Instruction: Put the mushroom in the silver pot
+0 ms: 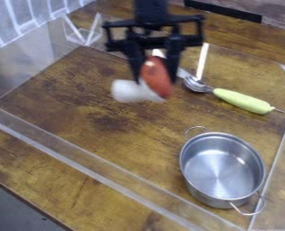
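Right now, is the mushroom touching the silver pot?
Apart. The camera view shows the mushroom held up in the gripper, with bare table between it and the silver pot.

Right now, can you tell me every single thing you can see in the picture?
Toy mushroom with reddish-brown cap and white stem: one, red-brown and white, held up in the air in the gripper, above the table's middle.
Shiny round metal pot with wire loop handles: one, silver, front right of the table, nothing inside.
Metal spoon with yellow-green handle: one, silver and yellow-green, back right of the table.
Wooden table: one, brown, under everything.
Clear plastic wall: see-through, running round the table's edge.
Black robot gripper: one, black, shut on the mushroom, back centre.
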Motion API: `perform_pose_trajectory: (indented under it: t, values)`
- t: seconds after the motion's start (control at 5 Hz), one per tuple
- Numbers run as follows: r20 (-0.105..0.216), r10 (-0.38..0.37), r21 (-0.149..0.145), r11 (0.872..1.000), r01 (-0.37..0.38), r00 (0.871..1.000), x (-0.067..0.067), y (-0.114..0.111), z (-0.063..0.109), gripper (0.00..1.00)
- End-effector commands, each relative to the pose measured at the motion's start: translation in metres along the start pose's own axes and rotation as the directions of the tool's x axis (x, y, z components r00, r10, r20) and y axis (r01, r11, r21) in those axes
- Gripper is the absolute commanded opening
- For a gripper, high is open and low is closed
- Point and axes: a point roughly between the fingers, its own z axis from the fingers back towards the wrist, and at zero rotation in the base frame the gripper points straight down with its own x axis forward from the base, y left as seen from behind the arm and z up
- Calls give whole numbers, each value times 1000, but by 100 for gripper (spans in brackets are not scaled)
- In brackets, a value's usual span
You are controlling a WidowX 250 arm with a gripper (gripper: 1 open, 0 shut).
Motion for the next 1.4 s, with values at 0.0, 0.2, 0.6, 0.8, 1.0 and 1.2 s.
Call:
perform_pose_trajectory:
  t: [0.0, 0.2, 0.6, 0.8, 1.0, 1.2]
  values:
    - [30, -56, -47, 997, 58, 998, -15, -42, -1, 0]
    - [16, -94, -56, 994, 94, 995, -23, -54, -16, 0]
    - [12, -119, -47, 992, 119, 993, -5, -55, -44, 0]
    - [19, -132, -44, 990, 133, 991, 7, -51, -50, 0]
    - [30, -130, -42, 990, 132, 991, 17, -45, -53, 0]
    - [34, -125, -42, 991, 126, 992, 24, -43, -55, 0]
